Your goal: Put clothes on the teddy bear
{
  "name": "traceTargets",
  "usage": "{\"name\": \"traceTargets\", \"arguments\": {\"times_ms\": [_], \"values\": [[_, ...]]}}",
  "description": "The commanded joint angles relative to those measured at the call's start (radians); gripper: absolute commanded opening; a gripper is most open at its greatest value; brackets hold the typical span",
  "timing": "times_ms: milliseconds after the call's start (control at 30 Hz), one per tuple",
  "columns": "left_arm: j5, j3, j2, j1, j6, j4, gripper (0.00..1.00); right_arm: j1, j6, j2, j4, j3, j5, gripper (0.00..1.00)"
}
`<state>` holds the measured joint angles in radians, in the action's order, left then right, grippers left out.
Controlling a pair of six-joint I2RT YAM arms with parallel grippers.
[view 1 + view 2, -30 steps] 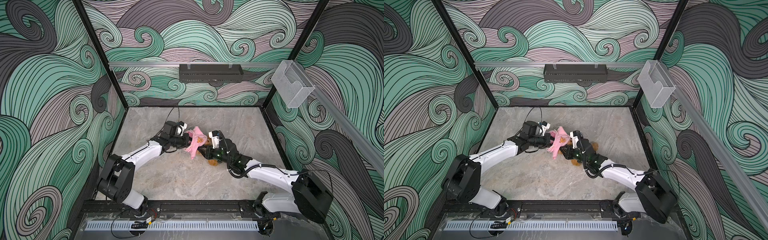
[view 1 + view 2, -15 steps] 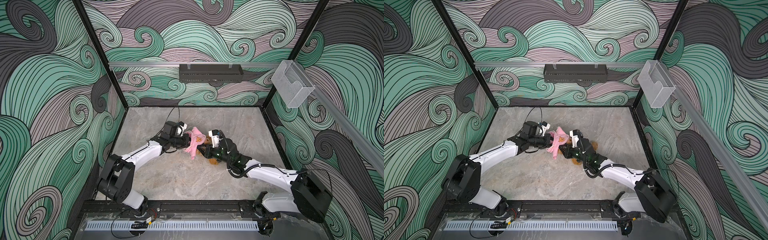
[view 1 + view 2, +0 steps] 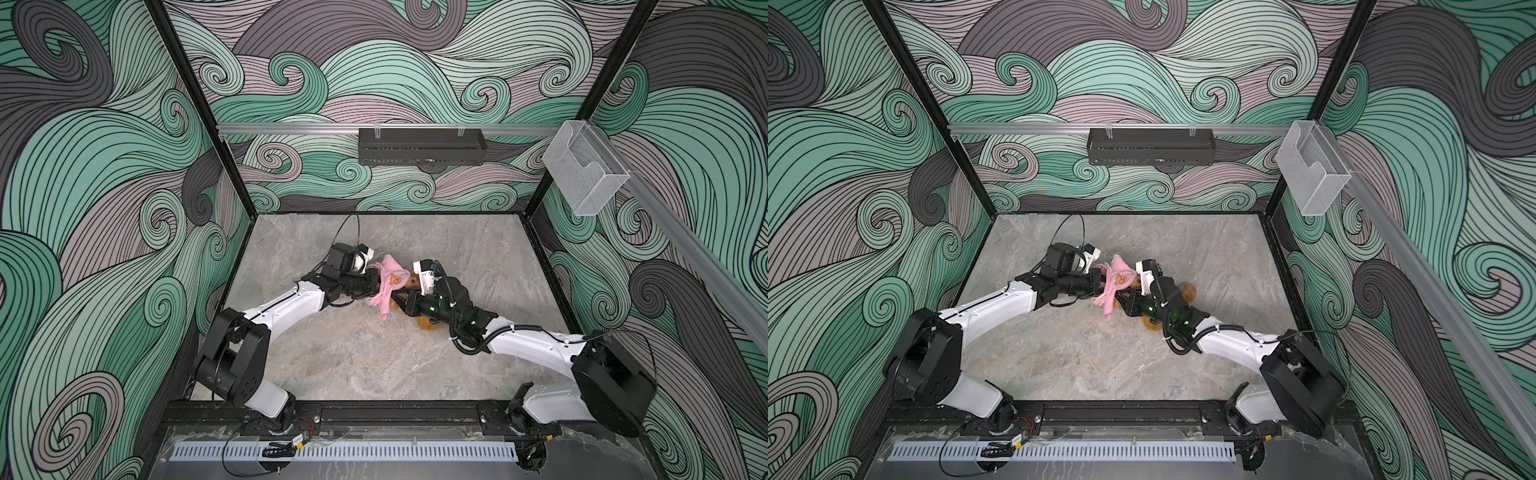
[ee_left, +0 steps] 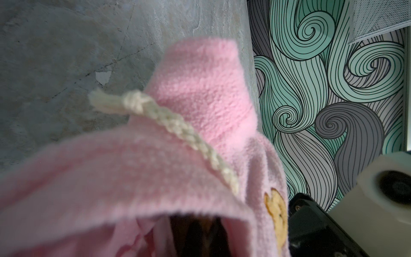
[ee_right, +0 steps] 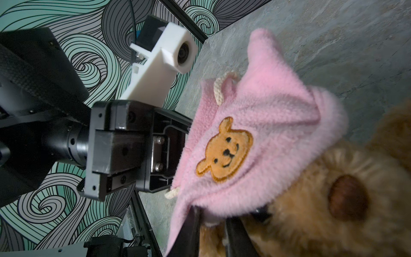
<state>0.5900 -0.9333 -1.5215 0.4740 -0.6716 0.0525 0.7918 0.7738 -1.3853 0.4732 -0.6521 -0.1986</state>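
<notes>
Close in, in the right wrist view, looking along two dark fingers (image 5: 191,227) of the right gripper (image 5: 212,217), standing slightly apart with pink hem and brown fur between; cannot tell whether truly pinching either. Just behind, seeing the bear (image 5: 322,211) lying on the floor under the right arm, snout and fur mostly uncovered. Watching the garment (image 5: 255,124) draping onto its head, with an orange bear-face patch (image 5: 224,151) facing outward. Opposite, finding the left gripper (image 3: 376,286) pressed together on the garment's far edge and holding it lifted, with fingertips hidden in fleece. In the left wrist view, noting a cream cord (image 4: 178,126) lying across the pink.

Judging the step as opening the garment over the head, with dressing barely begun. Next, probably calling for spreading the hem and drawing it down past the ears while keeping the bear from sliding. Needing a slow, even pull, given fleece likely catching on curly fur.

Farther out in both top views, taking in a grey stone-look floor (image 3: 374,365). Beyond that, meeting walls (image 3: 104,166) swirling in teal, mauve and grey. At the back, making out a black box (image 3: 422,151) hanging on a rail (image 3: 291,126). On the right wall, spotting a wire-mesh holder (image 3: 582,172).
</notes>
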Motion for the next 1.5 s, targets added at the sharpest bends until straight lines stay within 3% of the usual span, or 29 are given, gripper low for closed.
{"name": "traceTargets", "arguments": {"times_ms": [0,200,367,667,1033,1200,1367,1467], "values": [[0.044,-0.037,-0.019,0.028,0.027,0.035,0.00,0.012,0.026,-0.012,0.095,-0.044,-0.013,0.20],[0.033,-0.042,-0.024,0.030,0.032,0.047,0.00,0.015,0.047,-0.018,0.112,-0.040,-0.007,0.08],[-0.020,-0.039,-0.003,0.025,0.017,0.062,0.00,0.015,0.064,0.031,-0.016,-0.018,0.064,0.00],[-0.126,0.020,0.056,-0.030,-0.091,0.008,0.00,0.016,0.069,0.166,-0.212,0.083,0.051,0.01],[-0.160,0.048,0.078,-0.075,-0.126,-0.003,0.00,0.014,0.023,0.253,-0.431,0.110,0.044,0.01],[-0.045,0.027,0.061,-0.099,-0.105,-0.012,0.00,-0.021,0.022,0.248,-0.644,0.087,0.196,0.00],[0.194,0.006,0.016,-0.122,-0.085,-0.039,0.00,-0.114,-0.018,0.234,-0.663,0.086,0.292,0.00],[0.268,-0.007,-0.003,-0.134,-0.005,-0.015,0.00,-0.164,-0.038,0.217,-0.606,0.084,0.299,0.00]]}}
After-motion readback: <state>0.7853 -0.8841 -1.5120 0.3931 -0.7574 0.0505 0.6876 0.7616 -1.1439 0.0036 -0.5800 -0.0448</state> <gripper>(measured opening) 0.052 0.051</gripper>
